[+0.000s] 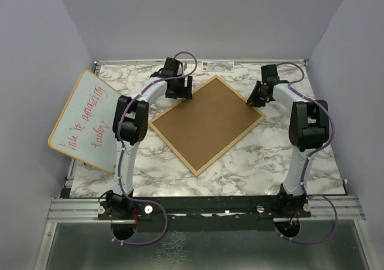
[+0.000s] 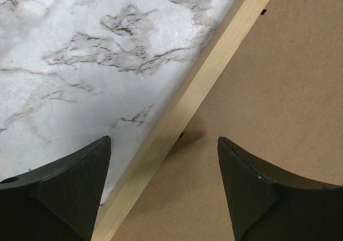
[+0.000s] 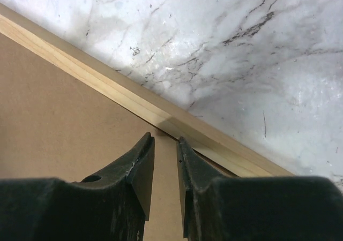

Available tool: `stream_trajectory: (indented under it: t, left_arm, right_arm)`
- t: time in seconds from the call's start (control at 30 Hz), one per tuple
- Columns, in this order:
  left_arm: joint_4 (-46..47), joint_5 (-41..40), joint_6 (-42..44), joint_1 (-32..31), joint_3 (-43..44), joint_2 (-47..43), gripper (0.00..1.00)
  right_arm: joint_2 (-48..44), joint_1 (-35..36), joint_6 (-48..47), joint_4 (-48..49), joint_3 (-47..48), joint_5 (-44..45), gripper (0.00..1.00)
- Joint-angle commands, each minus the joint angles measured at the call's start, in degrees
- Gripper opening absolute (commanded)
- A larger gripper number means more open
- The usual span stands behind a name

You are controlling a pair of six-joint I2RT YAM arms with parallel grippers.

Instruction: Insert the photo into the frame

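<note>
one frame [image 1: 231, 147], one brown backing board [image 1: 207, 125], one whiteboard [image 1: 84, 120], two arms [image 1: 133, 120] [image 1: 309, 126], one table [image 1: 270, 162].

1. Red handwriting on the white board [image 1: 84, 121], at the left of the top view. Last two words read "amazing today". First short words too scribbly to be sure of, maybe "it'll be".
2. Small white sticker [image 1: 217, 63] at the far edge of the marble table [image 1: 270, 156], top middle of the same view. Dark marks and a red spot on it, far too tiny to read.
3. Nothing to read in either wrist view.
</note>
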Motion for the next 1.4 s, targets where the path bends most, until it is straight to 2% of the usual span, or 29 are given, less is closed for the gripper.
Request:
stream_trajectory:
  t: [0.0, 0.3, 0.5, 0.77, 0.9, 1.07, 1.37]
  left_arm:
    - [-2.4, 1.0, 0.2, -0.1, -1.7, 3.0, 0.81]
    - [-2.3, 1.2, -0.3, -0.4, -1.6, 3.5, 0.81]
    - [-2.3, 1.3, -0.5, -0.8, -1.2, 3.8, 0.81]
    - [-2.4, 1.3, -0.6, -0.8, -1.2, 4.0, 0.81]
    - [-2.3, 0.9, -0.5, -0.8, -1.2, 3.9, 0.81]
    - [-2.3, 0.1, -0.5, -0.8, -1.3, 3.8, 0.81]
    - [-2.4, 0.2, -0.5, -0.8, -1.3, 4.0, 0.81]
  right_arm:
    - [3.4, 1.0, -2.0, -3.4, -0.1, -0.2, 0.29]
    - [4.4, 2.7, -3.0, -8.2, -3.7, -0.5, 0.24]
    - [5.6, 3.7, -3.2, -10.5, -4.5, 1.4, 0.15]
    - [5.3, 5.4, -3.9, -11.9, -4.5, 7.4, 0.08]
    - [3.3, 6.8, -4.9, -12.2, -3.2, 13.4, 0.10]
    - [1.2, 6.9, -6.5, -14.9, 2.3, 17.5, 0.24]
    - [1.5, 8.1, -6.7, -18.2, 3.1, 19.3, 0.25]
